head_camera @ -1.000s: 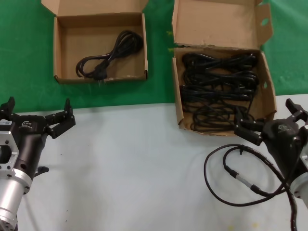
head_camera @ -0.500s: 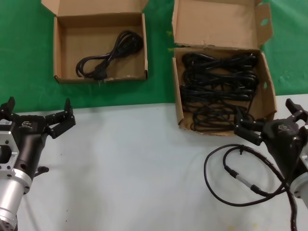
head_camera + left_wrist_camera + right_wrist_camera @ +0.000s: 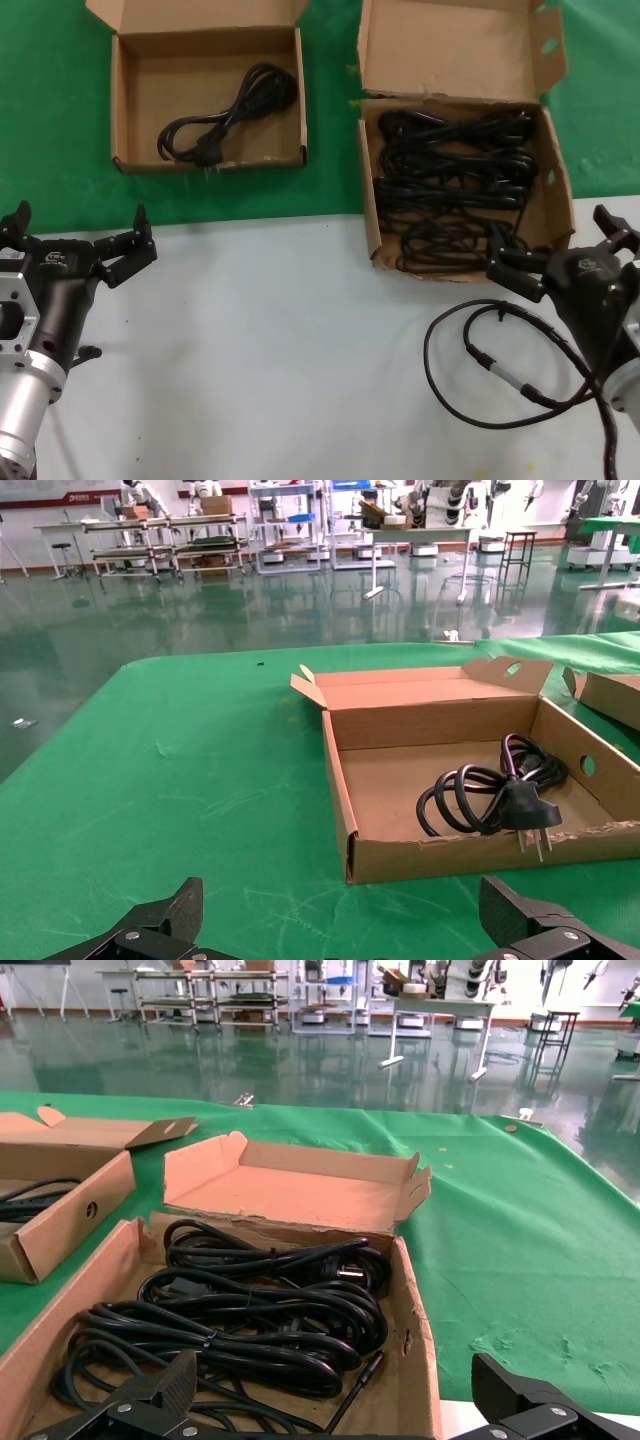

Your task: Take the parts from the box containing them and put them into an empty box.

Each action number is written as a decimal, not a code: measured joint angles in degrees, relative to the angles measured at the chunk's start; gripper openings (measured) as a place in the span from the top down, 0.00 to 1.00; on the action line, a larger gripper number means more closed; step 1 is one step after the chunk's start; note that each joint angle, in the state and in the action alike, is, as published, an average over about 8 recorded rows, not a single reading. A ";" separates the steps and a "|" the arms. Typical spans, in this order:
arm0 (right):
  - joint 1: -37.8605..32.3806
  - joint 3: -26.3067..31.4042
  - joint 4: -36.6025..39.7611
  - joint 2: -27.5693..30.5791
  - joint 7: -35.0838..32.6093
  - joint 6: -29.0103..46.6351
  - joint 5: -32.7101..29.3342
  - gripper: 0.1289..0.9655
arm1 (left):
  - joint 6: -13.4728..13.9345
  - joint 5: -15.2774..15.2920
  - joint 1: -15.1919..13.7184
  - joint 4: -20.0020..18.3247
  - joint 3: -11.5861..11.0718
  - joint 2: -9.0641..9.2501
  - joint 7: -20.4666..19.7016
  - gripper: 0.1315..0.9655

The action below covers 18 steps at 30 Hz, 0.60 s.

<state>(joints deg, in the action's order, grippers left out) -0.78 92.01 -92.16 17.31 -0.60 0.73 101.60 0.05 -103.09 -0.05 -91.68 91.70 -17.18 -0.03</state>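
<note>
Black cords [image 3: 455,185] in larger box [image 3: 553,195], just beyond right hand [image 3: 558,248], fingers spread, empty

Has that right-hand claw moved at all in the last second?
No. The right gripper sits at the same spot by the near edge of the larger cardboard box, open, just as before.

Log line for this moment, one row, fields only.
left gripper open, empty, near table edge | right gripper open, at larger box | one cord in smaller box | cords remain
</note>
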 joint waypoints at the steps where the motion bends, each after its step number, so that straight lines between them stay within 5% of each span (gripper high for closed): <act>1: 0.00 0.00 0.00 0.00 0.00 0.00 0.00 0.00 | 0.00 0.00 0.00 0.00 0.00 0.00 0.00 0.00; 18: 0.00 0.00 0.00 0.00 0.00 0.00 0.00 0.00 | 0.00 0.00 0.00 0.00 0.00 0.00 0.00 0.00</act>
<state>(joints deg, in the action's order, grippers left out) -0.78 92.01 -92.16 17.31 -0.60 0.73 101.60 0.05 -103.09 -0.05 -91.68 91.70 -17.18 -0.03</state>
